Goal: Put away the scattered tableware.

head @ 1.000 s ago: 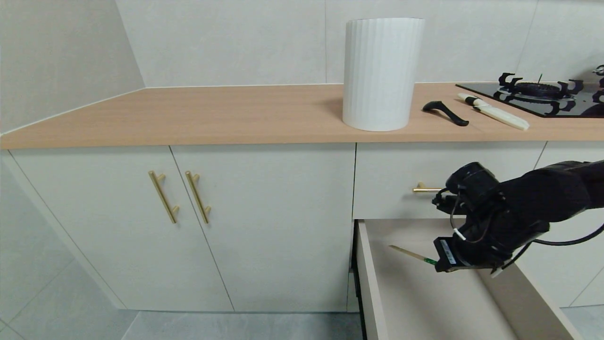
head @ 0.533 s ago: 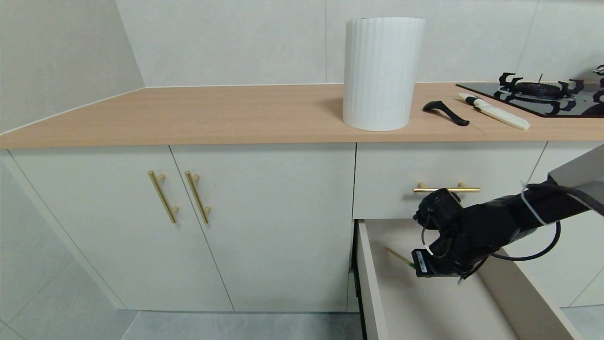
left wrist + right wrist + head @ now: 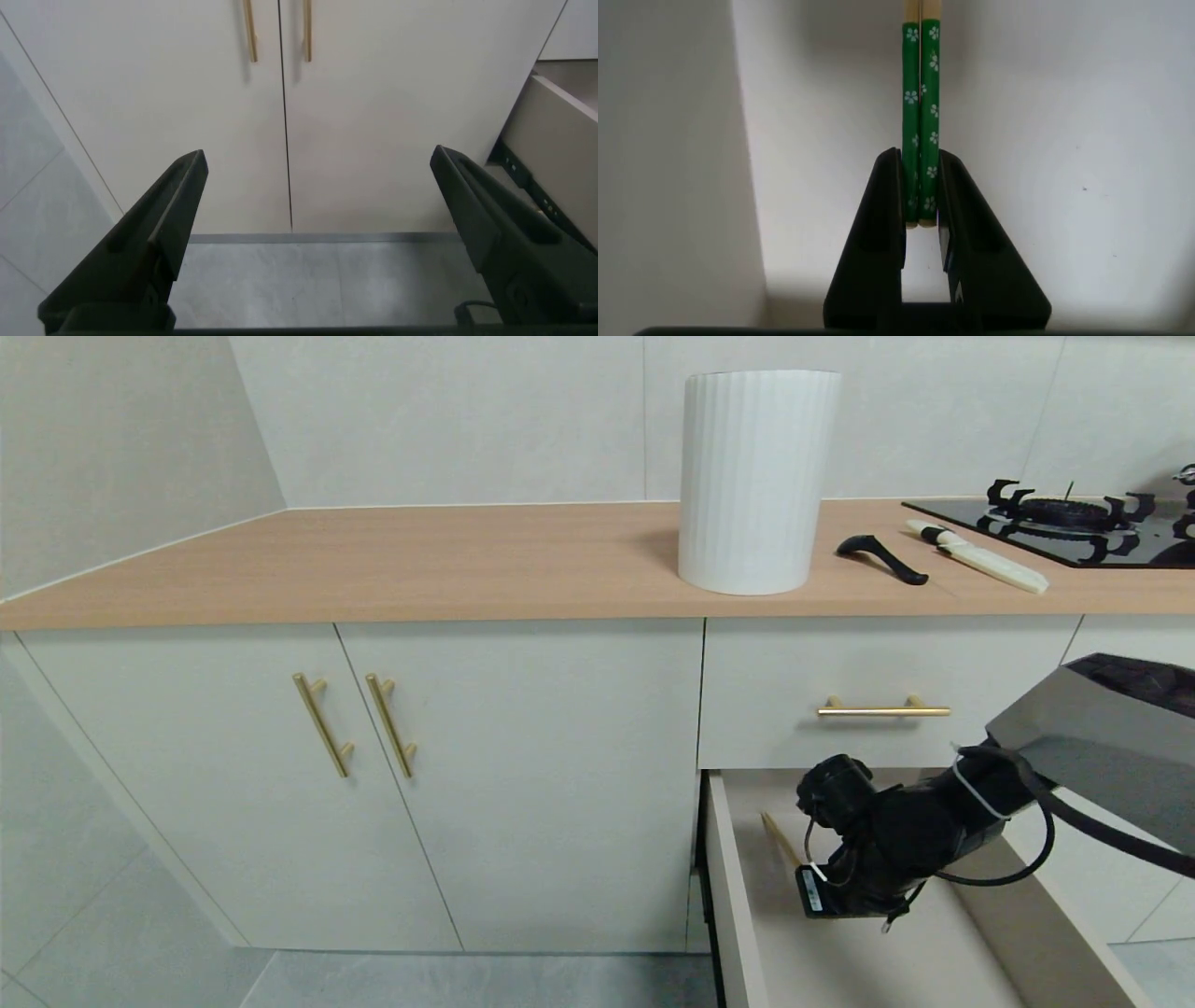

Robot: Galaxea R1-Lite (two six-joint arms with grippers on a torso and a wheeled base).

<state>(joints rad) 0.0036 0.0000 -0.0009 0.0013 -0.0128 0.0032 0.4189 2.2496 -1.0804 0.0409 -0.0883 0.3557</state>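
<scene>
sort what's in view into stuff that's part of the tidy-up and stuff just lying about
Part of the job: chopsticks, clamped in the right gripper; open drawer beneath them; knife and black utensil on the counter, probably not yet stored.

Just there: white ribbed canister, gas hob, cupboard doors.

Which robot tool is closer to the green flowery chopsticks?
The right. The right tool is shut on the chopsticks, down in the open drawer. The left tool hangs open, apart from them, in front of the cupboard doors.
</scene>
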